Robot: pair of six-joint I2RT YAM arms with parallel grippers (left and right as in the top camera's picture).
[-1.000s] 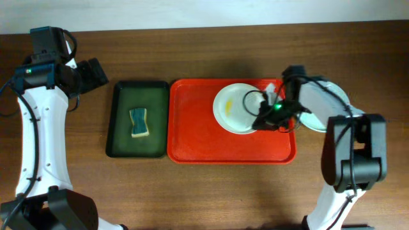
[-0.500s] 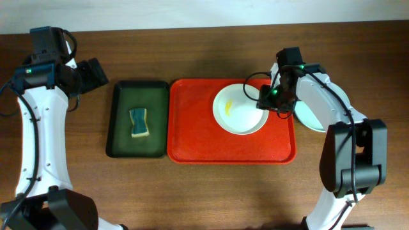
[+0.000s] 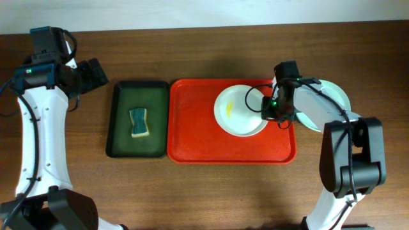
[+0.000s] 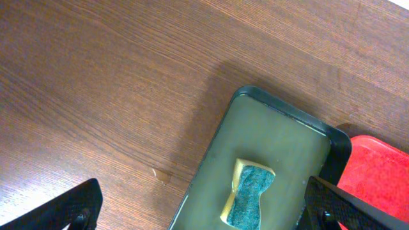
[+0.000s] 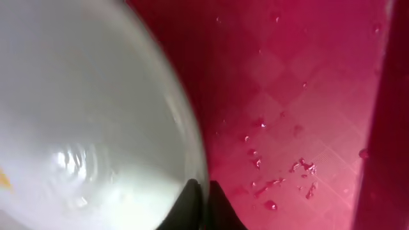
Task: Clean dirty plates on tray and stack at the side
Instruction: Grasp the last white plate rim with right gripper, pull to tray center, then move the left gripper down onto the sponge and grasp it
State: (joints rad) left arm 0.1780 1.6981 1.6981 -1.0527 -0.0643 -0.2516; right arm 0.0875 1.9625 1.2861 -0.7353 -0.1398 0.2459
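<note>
The right fingers (image 5: 188, 206) are closed to a thin slit on the right rim of the white plate (image 3: 239, 112), and the rim runs in between them. That plate lies on the red tray (image 3: 198, 128), toward its right end, with a yellow smear (image 3: 231, 107) on it. A second pale plate (image 3: 336, 96) sits on the tabletop (image 3: 192, 191) just right of the tray. The left fingers (image 4: 70, 207) are spread wide and hold nothing, above the tabletop just left of the dark green tray (image 4: 275, 137) with its sponge (image 4: 249, 191).

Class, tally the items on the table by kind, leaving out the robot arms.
Plates: 2 visible, the white plate and the pale plate
Trays: 2, the red tray and the dark green tray
Sponges: 1, the sponge
Total: 5
</note>
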